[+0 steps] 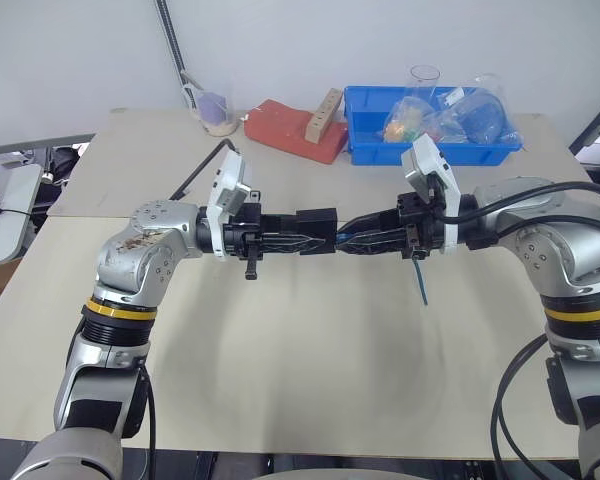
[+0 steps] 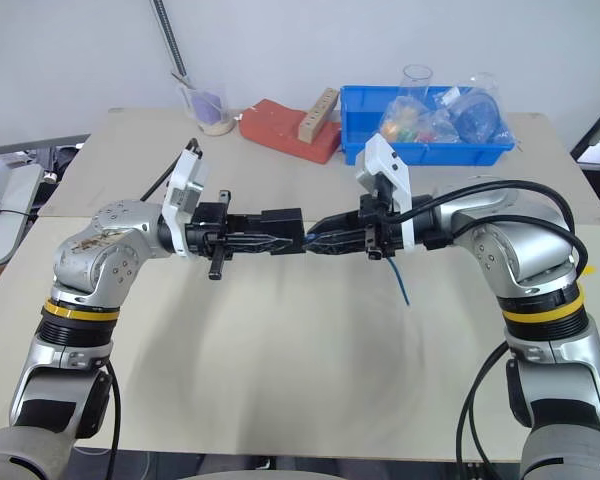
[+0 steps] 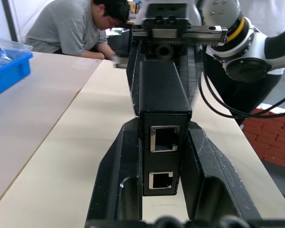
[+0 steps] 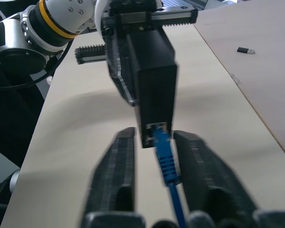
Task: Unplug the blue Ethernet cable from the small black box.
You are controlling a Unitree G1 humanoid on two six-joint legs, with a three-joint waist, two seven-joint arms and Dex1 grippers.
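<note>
Here, blue Ethernet cable (image 4: pixel 165 156) between right end effector (image 4: pixel 154 156) fingers

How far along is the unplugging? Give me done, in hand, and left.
Done: the left pincer holds the small black box up off the table. In hand: the right pincer has its fingers either side of the blue Ethernet cable at the plug. Left: the plug sits in the port; pull it out.
</note>
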